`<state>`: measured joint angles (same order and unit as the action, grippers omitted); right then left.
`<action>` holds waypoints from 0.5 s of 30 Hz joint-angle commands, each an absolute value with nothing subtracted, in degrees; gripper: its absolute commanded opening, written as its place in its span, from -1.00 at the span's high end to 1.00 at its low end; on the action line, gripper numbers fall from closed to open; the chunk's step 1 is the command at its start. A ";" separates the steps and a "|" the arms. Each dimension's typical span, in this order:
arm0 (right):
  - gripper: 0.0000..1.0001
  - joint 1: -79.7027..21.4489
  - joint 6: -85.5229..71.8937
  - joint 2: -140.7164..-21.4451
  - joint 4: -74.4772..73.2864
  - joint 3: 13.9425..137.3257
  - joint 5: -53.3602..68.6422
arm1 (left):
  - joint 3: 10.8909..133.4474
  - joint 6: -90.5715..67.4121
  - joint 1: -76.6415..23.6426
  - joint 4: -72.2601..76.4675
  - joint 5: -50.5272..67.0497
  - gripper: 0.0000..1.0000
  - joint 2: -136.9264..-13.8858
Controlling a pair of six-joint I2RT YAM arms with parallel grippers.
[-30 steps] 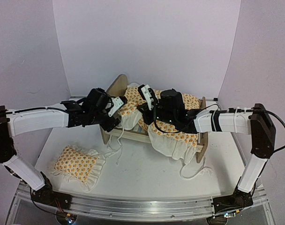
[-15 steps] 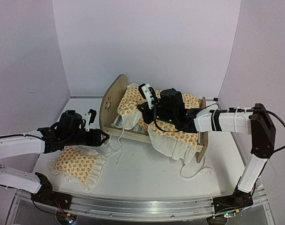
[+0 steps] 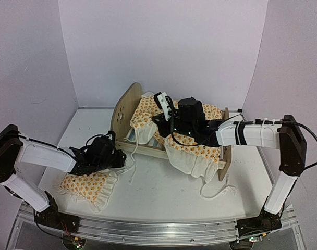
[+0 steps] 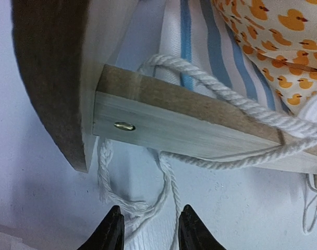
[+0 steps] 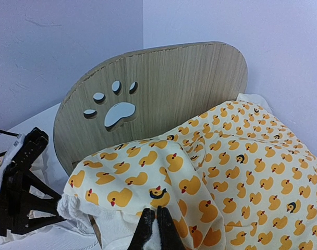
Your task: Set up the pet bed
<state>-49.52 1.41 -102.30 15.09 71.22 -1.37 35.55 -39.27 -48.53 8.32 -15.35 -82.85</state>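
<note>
On the pet bed [image 4: 200, 133], left wrist alone shows a screw [image 4: 124, 126].

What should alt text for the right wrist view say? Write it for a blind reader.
The right gripper, shut, pinches a yellow-duck blanket at bottom centre. Behind the blanket rises the rounded wooden headboard of the bed, with a paw-print cutout.

The left gripper [image 3: 107, 155] is drawing away from the rounded headboard [image 3: 124, 108] of the light plywood pet bed [image 3: 148, 150] and sinking low over the white table [image 3: 163, 183], beside the orange duck-print ruffled pillow [image 3: 85, 183]. Its jaws are narrowing, with loose white cotton cord [image 4: 166, 183] between them.
</note>
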 commanded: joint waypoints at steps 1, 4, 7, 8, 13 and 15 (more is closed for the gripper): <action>1.00 -49.30 0.44 -101.16 16.79 73.98 -0.64 | 37.49 -41.49 -49.48 12.16 -25.13 0.31 -87.03; 1.00 -49.27 0.44 -101.16 16.78 73.92 -0.39 | 37.43 -43.43 -49.48 13.90 -24.34 0.29 -90.25; 1.00 -49.28 0.44 -100.92 16.79 73.75 -0.69 | 38.36 -44.64 -49.48 14.43 -22.80 0.21 -93.52; 1.00 -49.28 0.44 -100.82 16.86 73.66 -0.78 | 38.74 -44.49 -49.42 14.68 -22.66 0.18 -94.67; 1.00 -49.30 0.44 -100.64 17.01 73.31 -1.17 | 41.95 -42.43 -46.85 14.99 -17.86 0.20 -99.41; 1.00 -49.24 0.43 -100.71 17.05 73.38 -1.32 | 42.64 -42.48 -46.33 15.03 -17.17 0.22 -100.98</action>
<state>-49.52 1.39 -102.30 15.00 71.24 -0.89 38.87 -43.11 -48.29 12.62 -20.43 -98.50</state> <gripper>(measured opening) 0.022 0.399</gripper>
